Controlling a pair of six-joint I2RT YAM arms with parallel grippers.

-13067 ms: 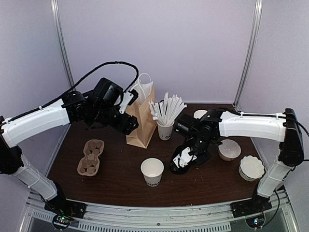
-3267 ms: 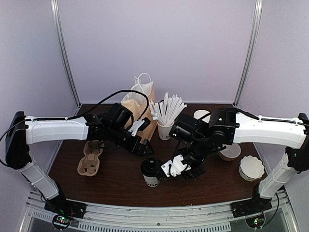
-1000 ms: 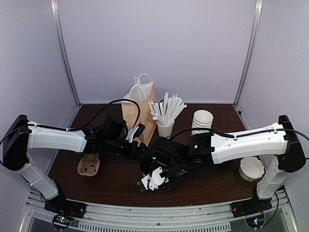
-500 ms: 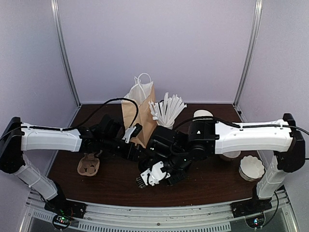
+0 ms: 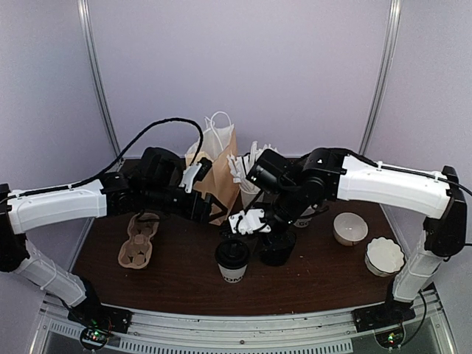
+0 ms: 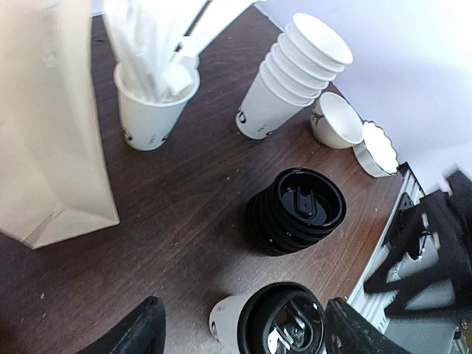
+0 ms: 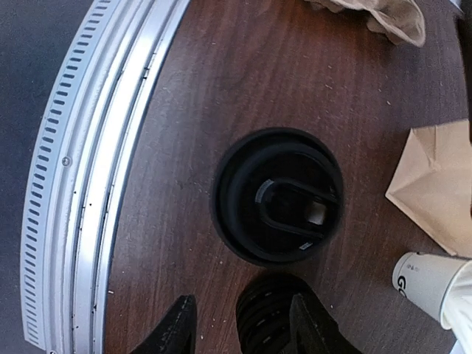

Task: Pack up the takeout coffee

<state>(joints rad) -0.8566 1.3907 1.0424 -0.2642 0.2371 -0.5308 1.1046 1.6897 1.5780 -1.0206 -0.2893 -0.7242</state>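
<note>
The takeout coffee [image 5: 232,258], a white cup with dark lettering and a black dome lid, stands alone at the front middle of the table. It also shows in the left wrist view [image 6: 279,324] and the right wrist view [image 7: 279,195]. My left gripper [image 5: 212,211] is open and empty, above and behind-left of the cup; in its own view [image 6: 243,335] the cup sits below between the fingers [image 6: 140,332]. My right gripper [image 5: 243,223] is open and empty, hovering just above and behind the cup [image 7: 243,324].
A stack of black lids [image 5: 279,249] stands right of the cup. A brown paper bag [image 5: 217,168], a cup of white sticks [image 5: 251,193] and stacked lidless cups [image 6: 295,81] are behind. A cardboard carrier [image 5: 139,240] lies left. Two white bowls [image 5: 349,228] [image 5: 385,255] sit right.
My right gripper has lifted off the lidded cup and drawn back to the right. My left arm has risen and pulled back left. The cup now stands free.
</note>
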